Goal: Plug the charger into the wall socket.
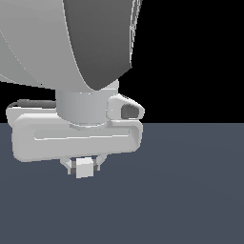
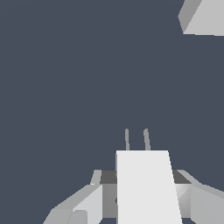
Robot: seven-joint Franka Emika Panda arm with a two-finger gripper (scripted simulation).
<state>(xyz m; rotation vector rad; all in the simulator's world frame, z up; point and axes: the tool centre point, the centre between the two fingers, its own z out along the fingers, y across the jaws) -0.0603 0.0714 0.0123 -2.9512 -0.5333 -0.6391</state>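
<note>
Charger sits clamped between the two fingers.

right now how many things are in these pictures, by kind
small white cube-like charger with 2 thin grey prongs, held in the tool: 1
flat white wall socket panel, only a corner in the wrist view: 1
white robot arm with tool: 1
total: 3

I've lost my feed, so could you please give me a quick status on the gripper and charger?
Gripper shut on charger, prongs leading. Wall socket only partly in view, apart from charger. Nothing seen between them.
</note>
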